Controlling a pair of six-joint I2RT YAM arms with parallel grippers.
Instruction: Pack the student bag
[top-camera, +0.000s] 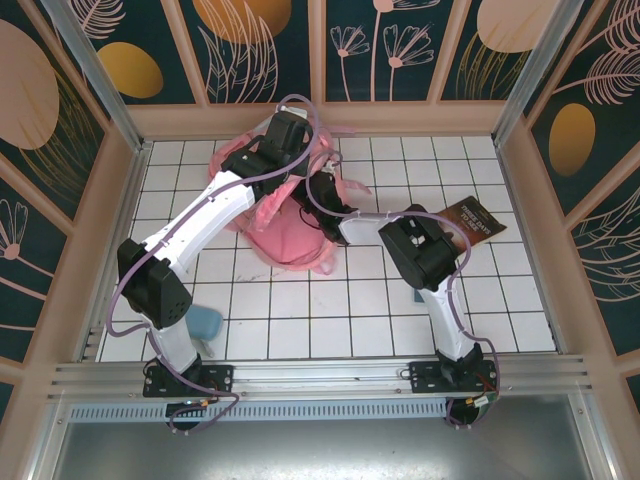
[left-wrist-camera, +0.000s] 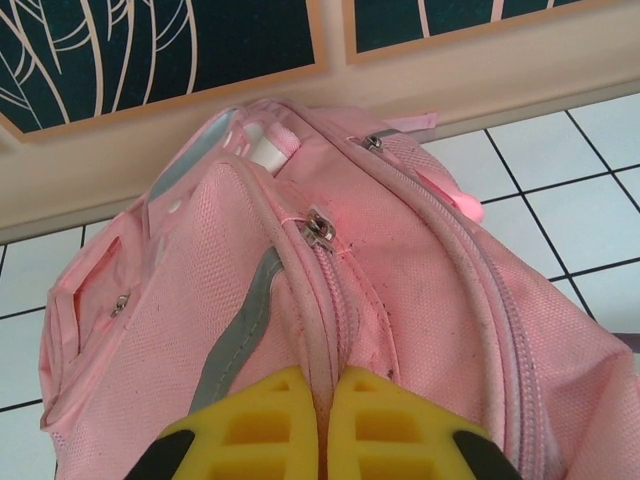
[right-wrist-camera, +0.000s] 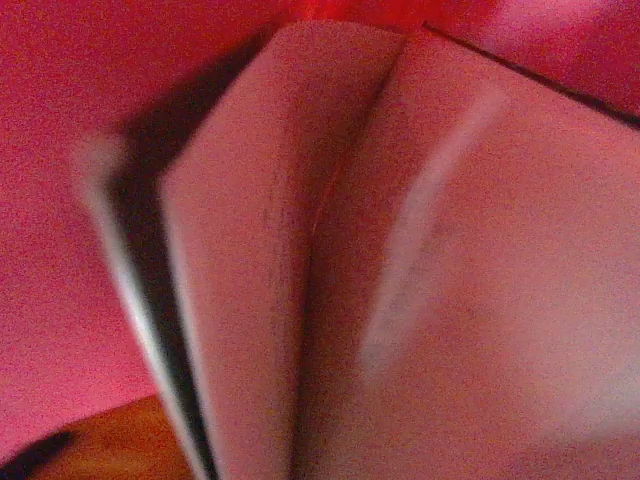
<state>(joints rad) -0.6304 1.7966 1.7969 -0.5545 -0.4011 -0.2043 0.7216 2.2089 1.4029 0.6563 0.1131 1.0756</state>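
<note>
Now your left gripper (left-wrist-camera: 322, 400) clamps the student bag (left-wrist-camera: 400, 280) at its seam; your right gripper (top-camera: 325, 192), jaws unclear, reaches in from the bag's right

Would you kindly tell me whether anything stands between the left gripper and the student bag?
Nothing visible does. The left gripper is shut directly on a raised seam of the student bag, near a zipper pull, with no other object between them.
</note>
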